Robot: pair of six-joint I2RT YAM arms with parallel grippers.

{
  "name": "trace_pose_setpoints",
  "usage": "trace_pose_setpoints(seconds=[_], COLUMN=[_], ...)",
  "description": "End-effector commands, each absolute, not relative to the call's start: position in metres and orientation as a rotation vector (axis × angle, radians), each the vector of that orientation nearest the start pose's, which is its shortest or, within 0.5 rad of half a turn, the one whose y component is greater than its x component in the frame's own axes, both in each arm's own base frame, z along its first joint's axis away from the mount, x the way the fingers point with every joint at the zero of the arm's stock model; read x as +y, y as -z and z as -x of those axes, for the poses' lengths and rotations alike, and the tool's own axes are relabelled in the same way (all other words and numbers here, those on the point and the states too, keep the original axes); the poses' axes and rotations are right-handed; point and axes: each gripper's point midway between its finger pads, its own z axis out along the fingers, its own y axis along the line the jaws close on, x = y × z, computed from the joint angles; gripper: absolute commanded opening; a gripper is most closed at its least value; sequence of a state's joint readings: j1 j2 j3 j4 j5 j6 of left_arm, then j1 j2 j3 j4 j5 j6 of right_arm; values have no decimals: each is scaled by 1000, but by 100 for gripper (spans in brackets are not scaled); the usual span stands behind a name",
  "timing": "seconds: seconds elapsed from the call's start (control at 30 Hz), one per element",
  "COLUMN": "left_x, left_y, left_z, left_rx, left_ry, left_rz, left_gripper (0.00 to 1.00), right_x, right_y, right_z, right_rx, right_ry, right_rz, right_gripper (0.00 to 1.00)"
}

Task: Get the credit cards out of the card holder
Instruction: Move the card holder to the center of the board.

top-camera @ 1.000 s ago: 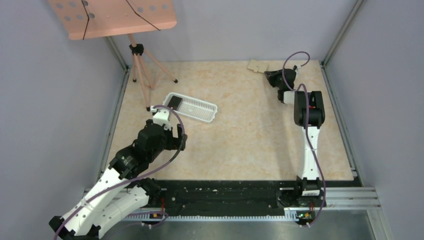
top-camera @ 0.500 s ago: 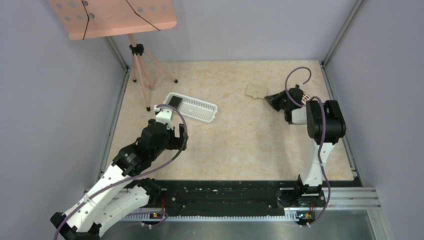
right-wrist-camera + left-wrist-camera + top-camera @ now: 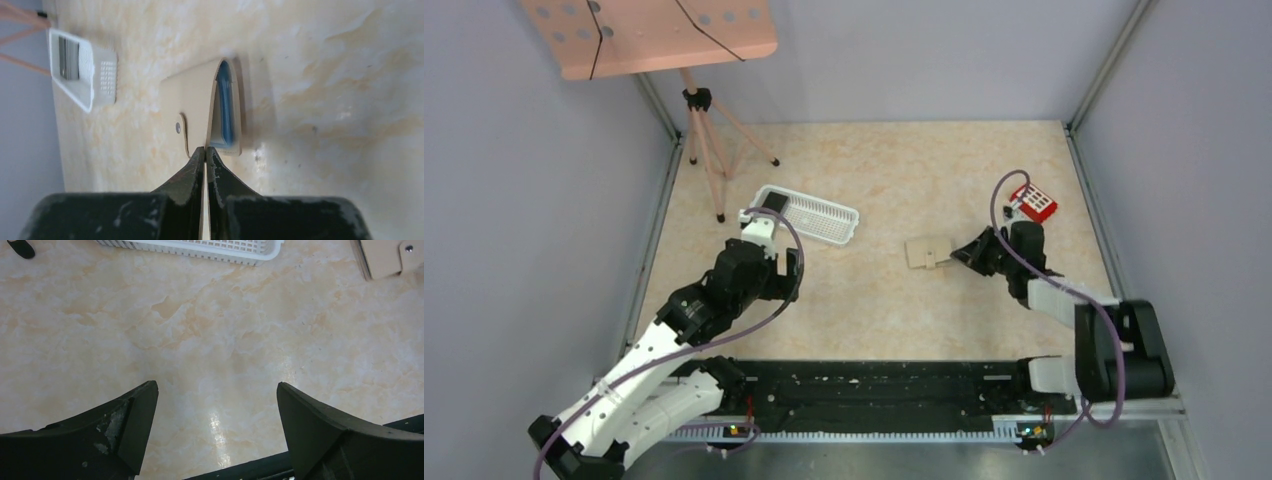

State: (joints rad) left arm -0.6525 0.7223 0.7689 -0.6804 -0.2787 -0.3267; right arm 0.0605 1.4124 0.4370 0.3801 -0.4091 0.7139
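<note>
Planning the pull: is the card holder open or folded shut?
Folded but gaping: the card holder shows blue inside through a gap at one edge; the right gripper pinches its flap.

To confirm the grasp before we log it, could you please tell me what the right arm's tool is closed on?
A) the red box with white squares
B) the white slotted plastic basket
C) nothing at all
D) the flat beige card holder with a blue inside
D: in the right wrist view the right tool is pinched shut on the near edge of the flat beige card holder, whose blue inside shows through the gaping side.
</note>
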Motion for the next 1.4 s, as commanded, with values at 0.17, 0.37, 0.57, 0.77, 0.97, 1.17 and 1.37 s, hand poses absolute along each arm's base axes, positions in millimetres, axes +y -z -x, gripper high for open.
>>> trace_pose_setpoints(seconds=[0.17, 0.37, 0.57, 0.77, 0.97, 1.17, 1.37], left_x=[-117, -121, -148, -167, -177, -169, -177], left_y=[-188, -193, -186, -176, -193, -206, -185], left_z=[-216, -212, -198, -197, -206, -221, -215], left_rx=[2176, 2173, 2219, 2249, 2234, 2181, 2242], left_ry=[237, 305, 533, 650, 647, 566, 601], left_rz=[-198, -118, -36, -5, -89, -76, -93], left_gripper=[93, 92, 91, 90, 90, 91, 90], right_x=[144, 191, 214, 198, 202, 224, 224], right_y=[-76, -74, -78, -87, -91, -86, -70], right_z=[-253, -222, -205, -222, -208, -180, -177], right_rx=[2306, 2342, 2331, 2379, 2422, 2397, 2370], right_ry=[-862, -920, -961, -792, -759, -833, -800], right_rz=[-1, 265, 415, 238, -176, -429, -550], right_gripper=[0, 0, 0, 25, 34, 50, 61])
